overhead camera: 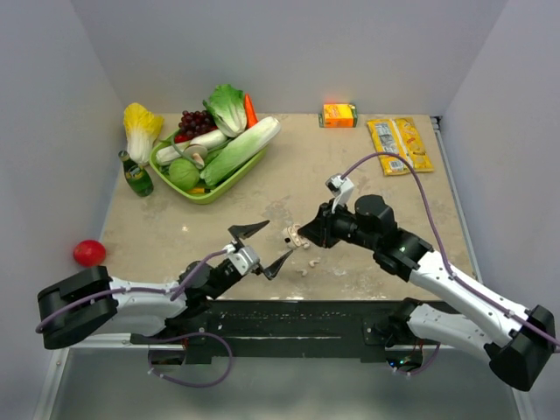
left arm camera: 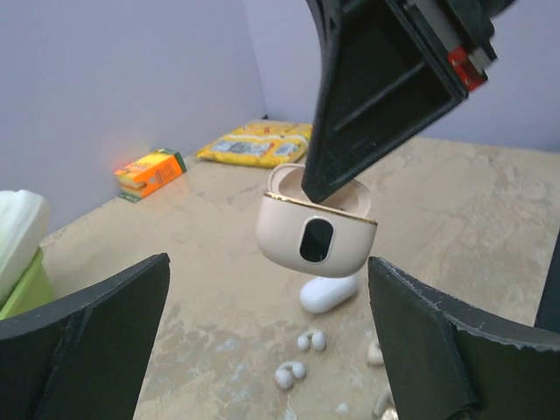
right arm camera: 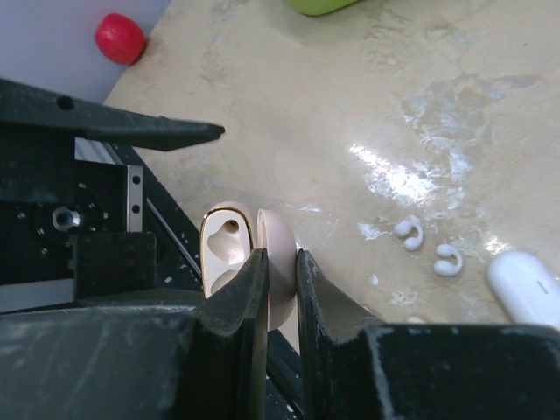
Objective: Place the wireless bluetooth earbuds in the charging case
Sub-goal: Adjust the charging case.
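Note:
The charging case [left arm camera: 315, 232], cream-white with its lid swung open, hangs above the table. My right gripper [right arm camera: 280, 254] is shut on the lid, and the gold-rimmed base [right arm camera: 226, 254] with its empty tan cavities stands beside the fingers. Two white earbuds [left arm camera: 311, 341] [left arm camera: 291, 374] lie on the table under the case. They also show in the right wrist view as earbuds [right arm camera: 408, 233] [right arm camera: 449, 260]. My left gripper [left arm camera: 267, 289] is wide open just in front of the case, touching nothing. From above, the case [overhead camera: 296, 236] sits between the left gripper [overhead camera: 265, 247] and the right one [overhead camera: 304, 236].
A white oblong pebble-shaped object [left arm camera: 328, 293] lies on the table behind the earbuds. A green basket of vegetables [overhead camera: 203, 194], a green bottle [overhead camera: 136, 175], an orange carton [overhead camera: 339, 115] and a yellow packet [overhead camera: 400, 144] stand at the back. A red ball [overhead camera: 88, 253] is far left.

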Tool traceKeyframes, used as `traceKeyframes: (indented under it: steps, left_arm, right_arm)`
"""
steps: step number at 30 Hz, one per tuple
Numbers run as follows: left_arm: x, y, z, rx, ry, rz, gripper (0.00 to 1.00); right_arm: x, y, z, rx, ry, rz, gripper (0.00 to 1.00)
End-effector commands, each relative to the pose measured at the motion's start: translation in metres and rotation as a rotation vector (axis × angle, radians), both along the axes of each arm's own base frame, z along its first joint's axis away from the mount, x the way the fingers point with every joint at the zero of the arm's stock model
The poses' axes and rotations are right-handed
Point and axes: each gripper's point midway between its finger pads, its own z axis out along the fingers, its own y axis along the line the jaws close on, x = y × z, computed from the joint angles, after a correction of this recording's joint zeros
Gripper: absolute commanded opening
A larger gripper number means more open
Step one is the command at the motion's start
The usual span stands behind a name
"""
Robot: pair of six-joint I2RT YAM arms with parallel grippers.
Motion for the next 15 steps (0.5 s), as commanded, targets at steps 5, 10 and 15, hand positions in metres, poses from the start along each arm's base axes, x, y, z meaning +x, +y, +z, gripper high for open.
traceKeyframes:
  steps: [5, 10, 15]
  left_arm:
    - [0.01, 0.011, 0.073, -0.254, 0.025, 0.06, 1.0]
    - [-0.017, -0.02, 0.061, -0.092, 0.091, -0.167, 1.0]
    - [-0.048, -0.036, 0.057, 0.003, 0.192, -0.375, 1.0]
  right_arm:
    - [0.004, -0.016, 0.042, -0.096, -0.185, 0.03, 0.0]
    - [-0.002, -0.024, 0.068, -0.108, -0.356, 0.027, 0.0]
    - [-0.017, -0.03, 0.102, -0.112, -0.459, 0.098, 0.0]
